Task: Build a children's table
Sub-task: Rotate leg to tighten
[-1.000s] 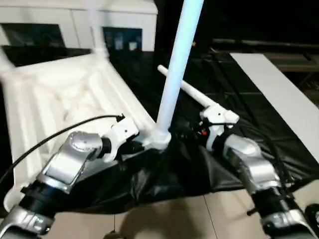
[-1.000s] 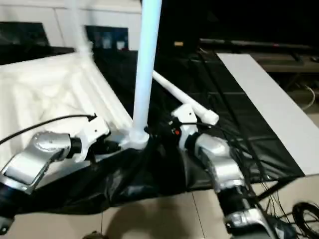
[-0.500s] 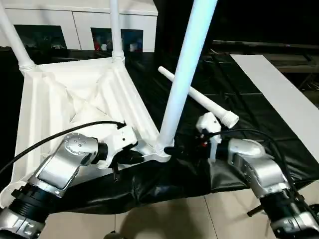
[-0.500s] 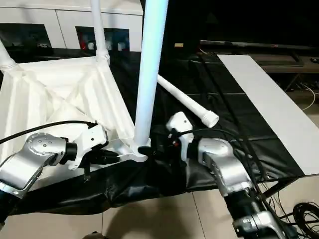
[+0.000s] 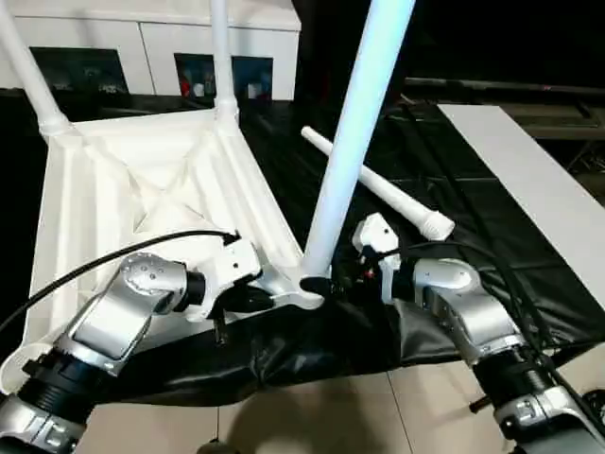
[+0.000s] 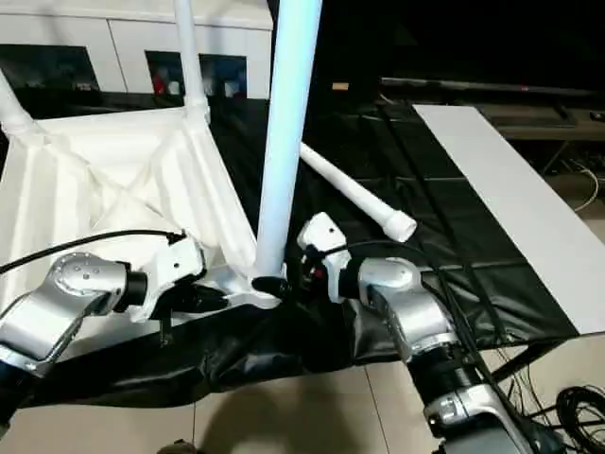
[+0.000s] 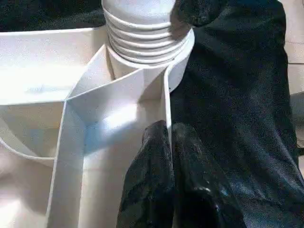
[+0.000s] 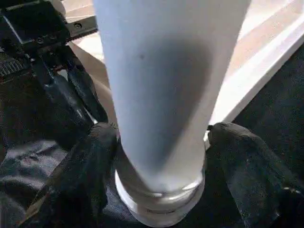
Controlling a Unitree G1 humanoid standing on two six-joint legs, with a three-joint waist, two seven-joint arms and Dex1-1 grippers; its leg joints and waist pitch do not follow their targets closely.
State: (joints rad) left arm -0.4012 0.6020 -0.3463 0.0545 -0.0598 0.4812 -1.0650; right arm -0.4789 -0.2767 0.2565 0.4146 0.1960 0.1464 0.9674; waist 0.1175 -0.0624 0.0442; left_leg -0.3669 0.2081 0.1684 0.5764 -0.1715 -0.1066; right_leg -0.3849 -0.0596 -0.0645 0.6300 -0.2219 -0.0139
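My right hand [image 8: 159, 156] clamps the upright leg [image 5: 354, 132] low, just above its socket; left hand [image 7: 166, 142] pinches a tabletop [image 5: 123, 189] rib. Plastic looks light, stiff, slippery.

A crinkled black plastic sheet [image 5: 473, 218] covers the work table. A white cabinet with dark glass doors [image 5: 142, 57] stands far left. A long flat white board [image 6: 510, 189] lies right.
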